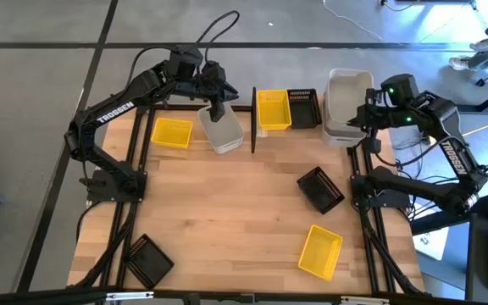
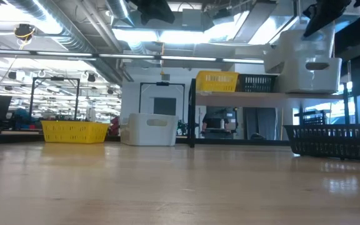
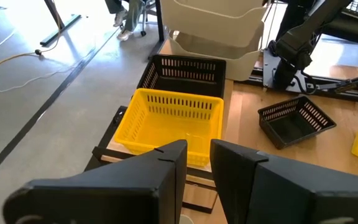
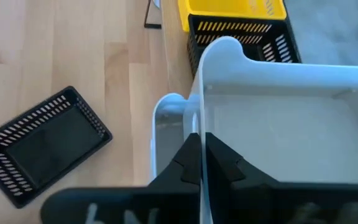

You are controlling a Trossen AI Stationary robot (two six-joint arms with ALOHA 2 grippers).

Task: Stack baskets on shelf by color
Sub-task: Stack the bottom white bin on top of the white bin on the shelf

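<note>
My right gripper (image 4: 199, 158) is shut on the upper of two whitish-grey baskets (image 1: 348, 100) at the shelf's right end. The shelf board (image 2: 242, 95) also carries a yellow basket (image 1: 273, 110) and a black slatted basket (image 1: 304, 108). My left gripper (image 3: 198, 163) is open, with a narrow gap. It hovers over the far end of a third whitish basket (image 1: 222, 130), which rests on its base on the table left of the shelf's black post (image 1: 253, 119). On the table lie two more yellow baskets (image 1: 172, 132) (image 1: 320, 251) and two black baskets (image 1: 321, 188) (image 1: 146, 258). My right gripper pinches the upper whitish basket by one thin side wall (image 4: 199, 127), one finger (image 4: 185, 163) outside and one inside. It comes from above, slanting in from the table's right. The basket sits tilted over the lower whitish basket (image 4: 166, 121), which rests on the shelf.
The shelf stands at the table's far edge, raised on black posts. The right arm's base and cables stand at the table's right edge, the left arm's base at the left edge. Bare wood lies in the table's middle (image 1: 244, 212).
</note>
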